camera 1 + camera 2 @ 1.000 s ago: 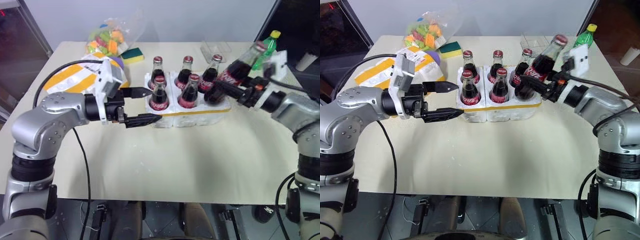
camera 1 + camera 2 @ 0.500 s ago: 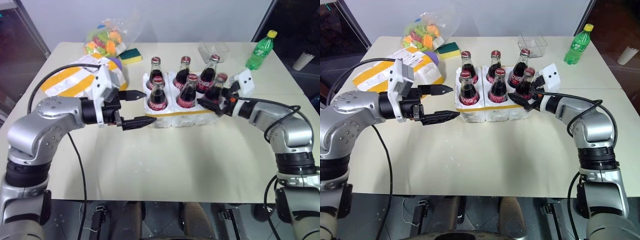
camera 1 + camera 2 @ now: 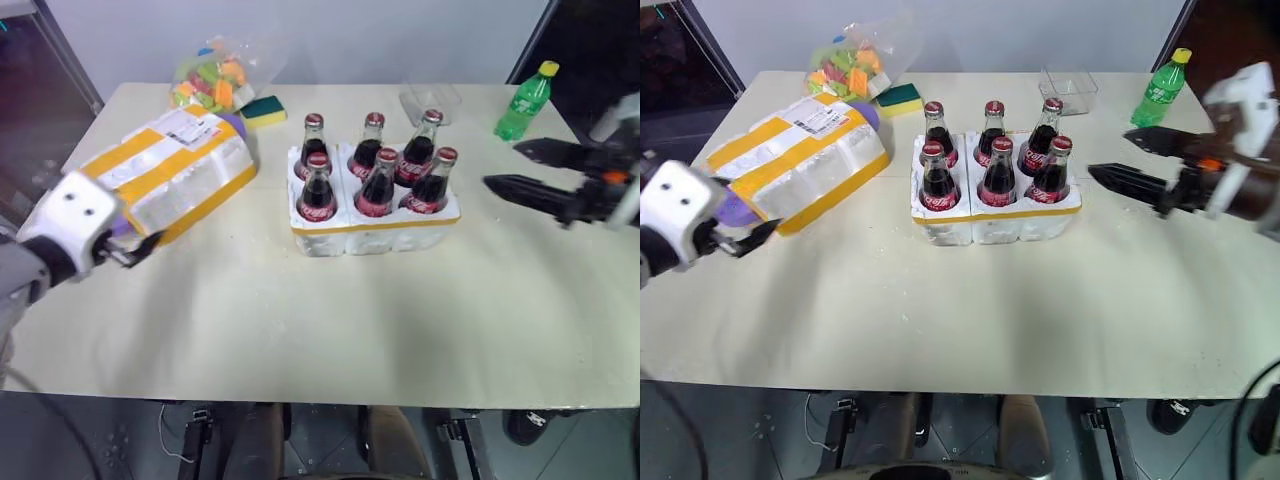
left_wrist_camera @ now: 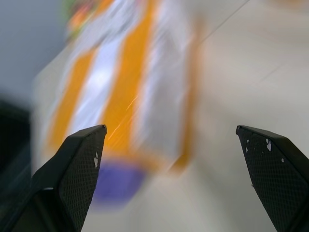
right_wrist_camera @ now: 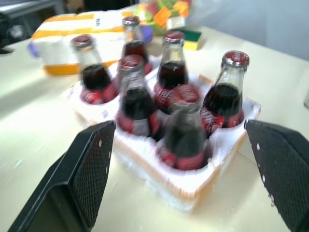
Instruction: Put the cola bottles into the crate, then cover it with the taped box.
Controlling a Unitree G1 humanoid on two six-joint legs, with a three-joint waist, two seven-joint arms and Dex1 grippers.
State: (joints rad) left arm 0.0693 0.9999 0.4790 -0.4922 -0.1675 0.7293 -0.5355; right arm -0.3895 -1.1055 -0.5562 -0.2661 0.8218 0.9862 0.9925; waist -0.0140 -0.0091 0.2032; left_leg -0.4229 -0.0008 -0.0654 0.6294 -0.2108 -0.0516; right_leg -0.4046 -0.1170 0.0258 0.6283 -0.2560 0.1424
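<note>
All six cola bottles (image 3: pixel 992 165) are standing in the crate (image 3: pixel 995 222), so I am holding both jaws apart, my left gripper (image 3: pixel 745 240) facing the taped box (image 3: pixel 795 160) at the surface's left edge to cover them.

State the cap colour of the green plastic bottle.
The green plastic bottle has a yellow cap, clearest in the left eye view.

The left wrist view is motion-blurred — the taped box (image 4: pixel 120 92) smears into streaks.
</note>
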